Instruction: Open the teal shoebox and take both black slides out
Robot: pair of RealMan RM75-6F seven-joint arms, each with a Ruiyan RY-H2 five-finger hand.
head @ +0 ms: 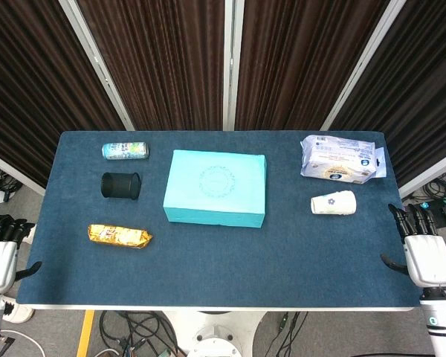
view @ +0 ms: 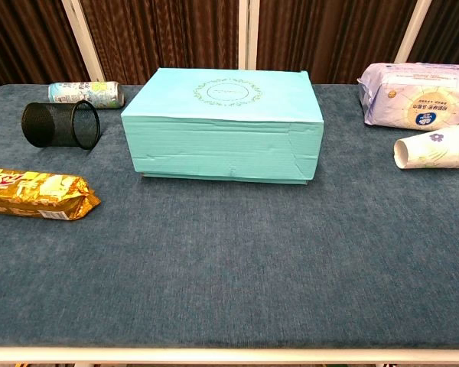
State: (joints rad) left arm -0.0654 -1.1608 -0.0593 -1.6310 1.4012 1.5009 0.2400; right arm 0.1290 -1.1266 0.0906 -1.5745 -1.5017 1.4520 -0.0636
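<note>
I see my left hand (head: 0, 256) and right hand (head: 425, 253) alike: white shell backs, black fingers, black thumbs, white wrists below.

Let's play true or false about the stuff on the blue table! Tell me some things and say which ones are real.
1. The shoebox has its lid on. True.
2. The paper cup stands upright. False: it lies on its side.
3. The left hand holds the can. False: the hand is at the table edge holding nothing; the can lies far from it.
4. The mesh cup lies between the can and the snack pack. True.
5. The right hand touches the shoebox. False: it is at the table's edge, well apart.
</note>
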